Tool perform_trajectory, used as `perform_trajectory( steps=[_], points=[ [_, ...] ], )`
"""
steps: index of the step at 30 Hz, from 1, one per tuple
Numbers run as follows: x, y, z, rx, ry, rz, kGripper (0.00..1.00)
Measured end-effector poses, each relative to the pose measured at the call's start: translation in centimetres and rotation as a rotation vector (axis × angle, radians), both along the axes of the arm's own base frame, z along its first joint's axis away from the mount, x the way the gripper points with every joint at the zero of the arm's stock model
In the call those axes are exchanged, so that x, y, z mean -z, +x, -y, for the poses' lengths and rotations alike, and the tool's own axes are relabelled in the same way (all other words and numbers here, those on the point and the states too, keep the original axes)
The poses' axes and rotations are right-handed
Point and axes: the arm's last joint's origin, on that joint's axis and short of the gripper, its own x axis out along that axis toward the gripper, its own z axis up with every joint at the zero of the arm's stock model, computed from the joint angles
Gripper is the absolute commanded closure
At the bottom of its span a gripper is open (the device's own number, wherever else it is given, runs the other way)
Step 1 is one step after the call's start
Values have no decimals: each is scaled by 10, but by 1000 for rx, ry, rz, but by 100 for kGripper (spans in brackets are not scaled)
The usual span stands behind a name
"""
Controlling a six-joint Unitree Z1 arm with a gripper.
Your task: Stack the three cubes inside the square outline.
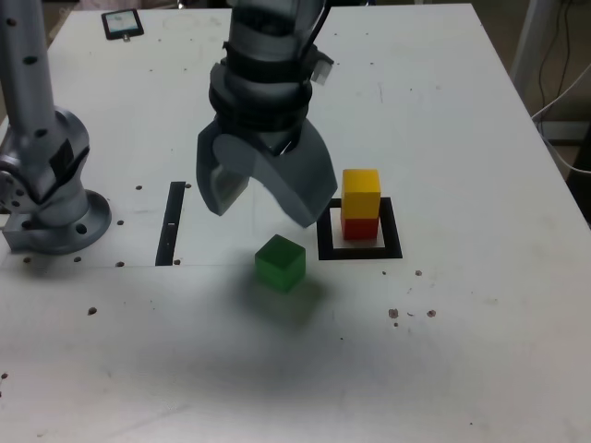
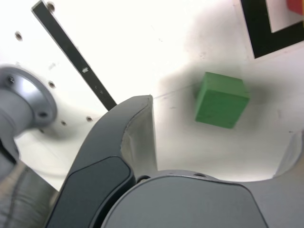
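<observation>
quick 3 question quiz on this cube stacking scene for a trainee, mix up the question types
1. True or false: the yellow cube sits on top of the red cube inside the square outline.
2. Multiple choice: where is the green cube? A) on top of the yellow cube B) on the table, outside the outline C) held in the end effector
3. Fill in: the end effector's jaws are ____ and hold nothing.

Key:
1. True
2. B
3. open
</observation>
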Motion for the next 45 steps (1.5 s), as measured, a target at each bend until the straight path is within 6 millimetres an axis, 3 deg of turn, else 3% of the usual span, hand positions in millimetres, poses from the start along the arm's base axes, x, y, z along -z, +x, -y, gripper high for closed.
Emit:
perform_trajectory(
  steps=[10,18,29,33,45],
  points=[
    [13,-4,18,229,-89,-37,4],
    [39,13,39,299,-98,-5,5],
    [42,19,34,293,-63,23,5],
    [54,21,32,288,-48,-2,6],
    [51,19,31,287,-42,7,6]
  ],
)
